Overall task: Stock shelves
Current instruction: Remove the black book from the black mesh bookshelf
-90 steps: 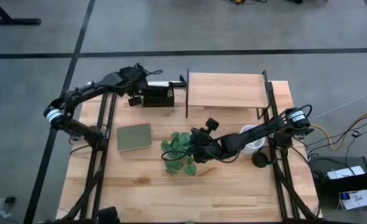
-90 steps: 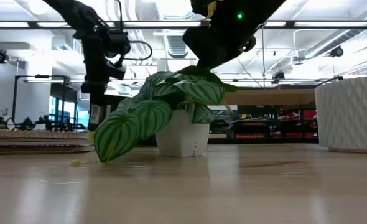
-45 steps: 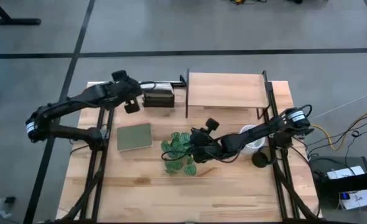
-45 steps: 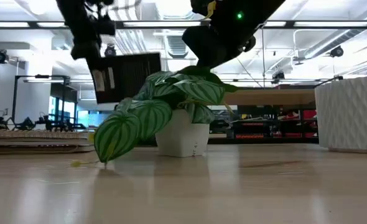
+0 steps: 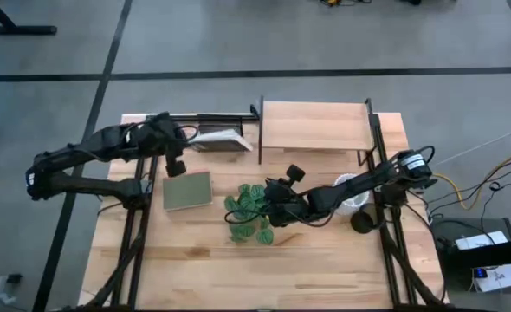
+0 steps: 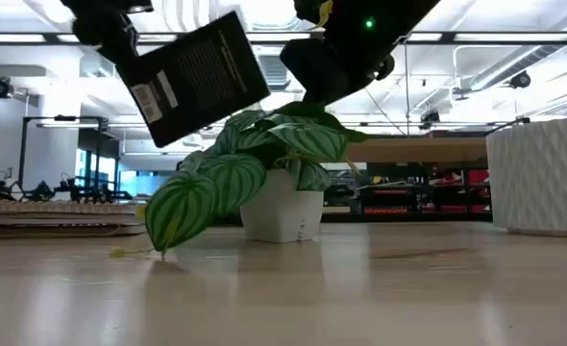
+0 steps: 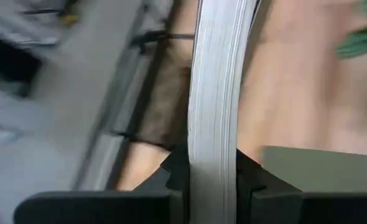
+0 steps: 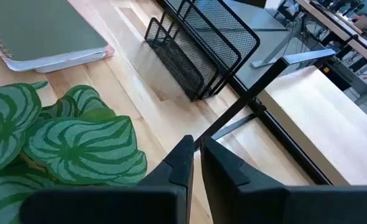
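Observation:
My left gripper (image 5: pixel 183 139) is at the far left of the table, shut on a black-covered book (image 6: pixel 197 77) with white pages (image 5: pixel 221 139). The book is in the air, tilted, over the spot where the black mesh book rack (image 8: pixel 202 46) stands. The shelves (image 5: pixel 314 126), a pale board in a thin black frame, stand at the far middle. My right gripper (image 5: pixel 277 201) hovers shut just above a potted plant with striped green leaves (image 5: pixel 251 212), whose white pot (image 6: pixel 282 213) rests on the table. Whether it brushes the leaves, I cannot tell. My left gripper pinches the book between its two fingers (image 7: pixel 177 171), one on each cover, with the white page edge (image 7: pixel 211 143) facing back between them. The fingers come roughly level from the table's left. The book is lifted clear and hangs tilted, one corner low.
A green spiral notebook (image 5: pixel 187 191) lies flat left of the plant. A white ribbed vase (image 5: pixel 351 192) and a dark round object (image 5: pixel 362 221) stand at the right, beside the right arm. The near half of the table has open wood.
My left gripper has drawn back toward the table's left edge and risen, taking the book with it. The book has come up out of the rack and tipped from upright to a slant. My right arm has kept still.

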`<state>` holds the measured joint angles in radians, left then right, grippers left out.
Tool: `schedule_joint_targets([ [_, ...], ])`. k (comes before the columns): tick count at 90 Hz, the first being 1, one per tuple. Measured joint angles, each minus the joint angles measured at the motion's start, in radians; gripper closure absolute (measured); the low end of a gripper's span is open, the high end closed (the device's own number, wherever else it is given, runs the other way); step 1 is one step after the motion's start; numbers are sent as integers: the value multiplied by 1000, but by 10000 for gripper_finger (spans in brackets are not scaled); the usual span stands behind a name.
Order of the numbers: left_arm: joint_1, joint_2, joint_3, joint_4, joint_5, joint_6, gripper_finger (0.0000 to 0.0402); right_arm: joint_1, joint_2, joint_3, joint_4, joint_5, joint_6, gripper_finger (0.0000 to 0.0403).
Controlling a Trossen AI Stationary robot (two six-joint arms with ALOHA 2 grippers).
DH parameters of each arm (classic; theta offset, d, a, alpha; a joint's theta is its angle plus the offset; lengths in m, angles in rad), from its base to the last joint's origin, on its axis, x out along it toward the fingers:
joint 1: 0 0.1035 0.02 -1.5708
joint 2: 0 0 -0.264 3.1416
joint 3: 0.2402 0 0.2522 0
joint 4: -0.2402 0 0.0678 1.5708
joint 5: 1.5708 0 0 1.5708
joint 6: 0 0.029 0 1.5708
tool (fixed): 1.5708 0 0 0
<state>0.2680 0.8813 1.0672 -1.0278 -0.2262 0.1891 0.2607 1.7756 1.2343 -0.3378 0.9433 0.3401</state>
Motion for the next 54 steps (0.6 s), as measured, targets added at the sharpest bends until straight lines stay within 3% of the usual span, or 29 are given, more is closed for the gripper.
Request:
schedule_joint_targets([
  [7, -16, -1, -1, -55, 119, -27, 365, 0, 0, 0, 0, 0, 0, 389],
  [17, -50, -1, -2, -145, 205, -80, 365, 0, 0, 0, 0, 0, 0, 389],
  [54, -291, 0, -11, -319, 343, -359, 365, 0, 0, 0, 7, 0, 0, 389],
])
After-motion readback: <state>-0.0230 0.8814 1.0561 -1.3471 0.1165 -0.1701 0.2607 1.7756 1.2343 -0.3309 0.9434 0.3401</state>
